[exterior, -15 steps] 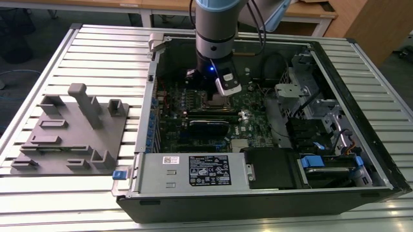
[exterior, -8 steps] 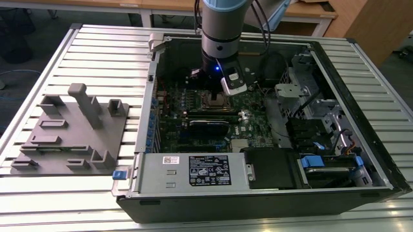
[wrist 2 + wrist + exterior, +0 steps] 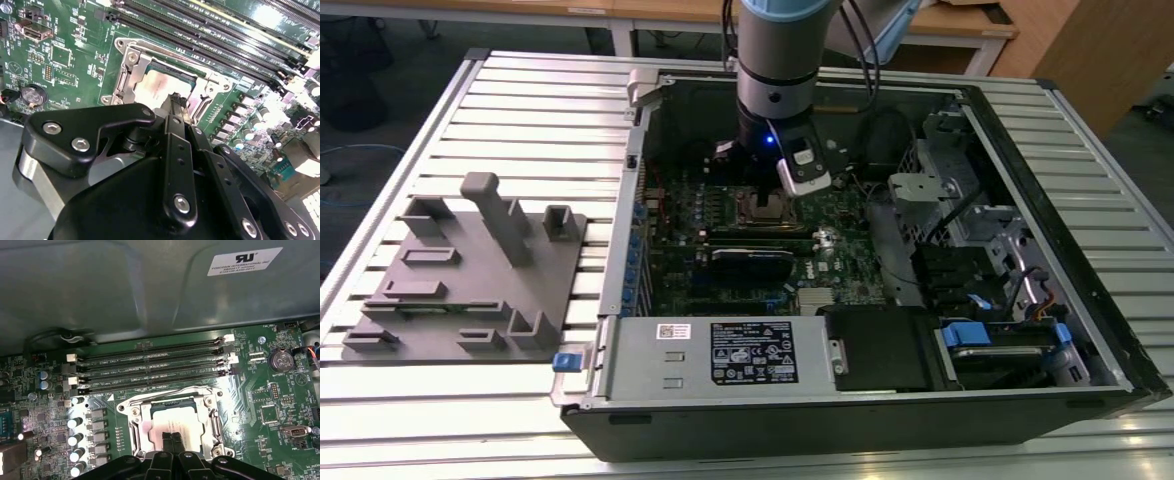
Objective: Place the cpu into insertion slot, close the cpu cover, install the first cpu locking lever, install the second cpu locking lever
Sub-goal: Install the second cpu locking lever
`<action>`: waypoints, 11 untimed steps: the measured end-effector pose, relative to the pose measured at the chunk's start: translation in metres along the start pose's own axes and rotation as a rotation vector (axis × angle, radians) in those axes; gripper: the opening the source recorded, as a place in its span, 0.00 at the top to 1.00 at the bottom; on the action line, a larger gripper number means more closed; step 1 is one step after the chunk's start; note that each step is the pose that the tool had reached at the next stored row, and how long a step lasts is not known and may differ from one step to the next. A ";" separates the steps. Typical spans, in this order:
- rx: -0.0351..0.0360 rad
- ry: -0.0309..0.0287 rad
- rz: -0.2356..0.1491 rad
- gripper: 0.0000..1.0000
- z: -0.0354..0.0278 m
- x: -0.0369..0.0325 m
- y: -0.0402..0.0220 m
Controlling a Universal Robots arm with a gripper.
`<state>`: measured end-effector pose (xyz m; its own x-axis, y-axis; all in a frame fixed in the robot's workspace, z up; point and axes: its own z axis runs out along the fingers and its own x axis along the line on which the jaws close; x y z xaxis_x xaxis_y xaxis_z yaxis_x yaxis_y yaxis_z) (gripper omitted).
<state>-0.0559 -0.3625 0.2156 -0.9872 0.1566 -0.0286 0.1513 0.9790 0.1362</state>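
Note:
The cpu (image 3: 172, 417) (image 3: 157, 85) lies flat in the insertion slot (image 3: 769, 214) on the green motherboard, its dull silver top showing. The cpu cover (image 3: 141, 432) (image 3: 131, 75), a silver frame, lies down around it. My gripper (image 3: 170, 436) (image 3: 175, 100) (image 3: 771, 204) stands straight above the slot. Its two black fingers are pressed together with nothing between them, and the tips rest at the cpu's top near one edge. I cannot tell how the locking levers stand.
Long black memory slots (image 3: 150, 367) run beside the socket, and a row of capacitors (image 3: 75, 440) stands beside it. The case wall (image 3: 125, 285) rises behind. A labelled power supply (image 3: 720, 350) fills the case's near side. A grey fixture block (image 3: 467, 270) sits at the exterior view's left.

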 end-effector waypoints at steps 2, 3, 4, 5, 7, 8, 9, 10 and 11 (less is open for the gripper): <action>0.0003 0.0003 0.000 0.89 -0.0001 -0.0011 0.0001; 0.0003 0.0003 0.000 0.89 0.0000 -0.0023 0.0003; 0.0003 0.0003 0.000 0.89 0.0001 -0.0034 0.0005; 0.0003 0.0003 0.000 0.89 0.0002 -0.0049 0.0007; 0.0002 0.0004 0.000 0.89 0.0003 -0.0072 0.0011; 0.0002 0.0004 0.000 0.89 0.0003 -0.0074 0.0011; 0.0002 0.0003 0.000 0.89 0.0004 -0.0074 0.0011; 0.0001 0.0003 0.000 0.89 0.0004 -0.0074 0.0011; 0.0002 0.0004 0.000 0.89 0.0004 -0.0075 0.0011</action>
<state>-0.0483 -0.3625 0.2156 -0.9872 0.1567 -0.0282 0.1515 0.9790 0.1361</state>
